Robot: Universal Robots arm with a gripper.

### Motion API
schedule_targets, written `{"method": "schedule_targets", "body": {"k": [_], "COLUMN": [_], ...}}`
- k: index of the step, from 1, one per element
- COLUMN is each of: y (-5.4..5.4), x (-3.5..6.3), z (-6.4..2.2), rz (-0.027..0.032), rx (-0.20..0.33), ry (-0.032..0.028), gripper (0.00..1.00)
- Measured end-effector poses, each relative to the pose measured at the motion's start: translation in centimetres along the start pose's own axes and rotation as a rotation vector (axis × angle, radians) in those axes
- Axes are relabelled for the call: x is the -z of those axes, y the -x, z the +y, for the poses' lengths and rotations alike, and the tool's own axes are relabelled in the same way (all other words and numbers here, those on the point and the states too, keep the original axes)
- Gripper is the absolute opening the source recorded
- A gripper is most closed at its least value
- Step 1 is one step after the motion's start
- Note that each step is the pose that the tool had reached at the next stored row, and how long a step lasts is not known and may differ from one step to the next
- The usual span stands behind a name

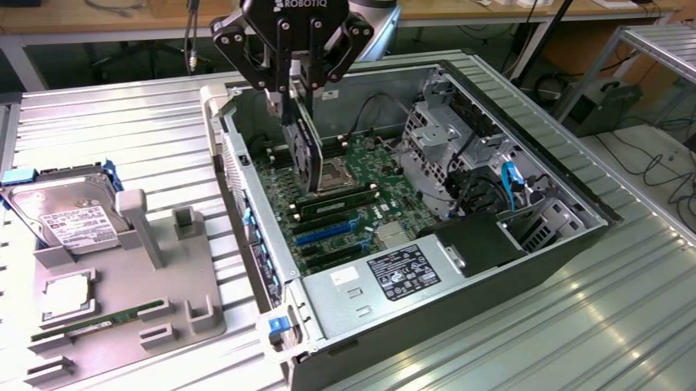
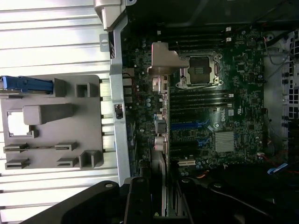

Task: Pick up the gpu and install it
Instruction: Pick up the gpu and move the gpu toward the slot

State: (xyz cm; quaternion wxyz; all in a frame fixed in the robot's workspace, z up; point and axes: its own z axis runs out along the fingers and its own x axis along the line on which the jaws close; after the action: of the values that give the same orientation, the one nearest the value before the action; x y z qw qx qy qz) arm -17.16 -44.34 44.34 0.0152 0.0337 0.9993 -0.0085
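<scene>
Gpu (image 1: 303, 159) is held upright on edge, clamped between the fingers of the gripper (image 1: 293, 99). It is poised over the motherboard (image 1: 364, 195) inside the open computer case (image 1: 511, 269), close to the CPU socket (image 1: 332, 173). A hard drive (image 1: 68, 218) is seen on the grey holder (image 1: 163, 301), at the exterior view's left.

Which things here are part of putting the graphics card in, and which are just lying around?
Part of the job:
- graphics card, gripped by the fingers
- open computer case below it

Just lying about:
- hard drive
- memory stick
- processor chip
- grey holder
</scene>
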Motion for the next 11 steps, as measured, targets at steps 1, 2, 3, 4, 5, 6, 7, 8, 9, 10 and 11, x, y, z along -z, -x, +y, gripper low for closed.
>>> {"method": "schedule_targets", "body": {"k": [1, 2, 3, 4, 5, 6, 7, 8, 9, 10, 11], "y": [0.05, 0.1, 0.15, 0.19, 0.24, 0.28, 0.31, 0.37, 0.41, 0.45, 0.49], "x": [0.0, 0.0, 0.0, 0.0, -0.01, -0.01, -0.01, -0.01, -0.01, -0.01, -0.01], "z": [0.0, 0.01, 0.01, 0.01, 0.02, 0.02, 0.02, 0.03, 0.03, 0.03, 0.03], "rz": [0.0, 0.0, 0.0, 0.0, 0.0, 0.0, 0.0, 0.0, 0.0, 0.0, 0.0], "rx": [0.0, 0.0, 0.0, 0.0, 0.0, 0.0, 0.0, 0.0, 0.0, 0.0, 0.0], "ry": [-0.0001, -0.0003, -0.0004, -0.0005, -0.0006, -0.0007, -0.0007, -0.0008, -0.001, -0.001, -0.0011], "gripper": [0.26, 0.26, 0.26, 0.26, 0.26, 0.26, 0.26, 0.26, 0.26, 0.26, 0.26]}}
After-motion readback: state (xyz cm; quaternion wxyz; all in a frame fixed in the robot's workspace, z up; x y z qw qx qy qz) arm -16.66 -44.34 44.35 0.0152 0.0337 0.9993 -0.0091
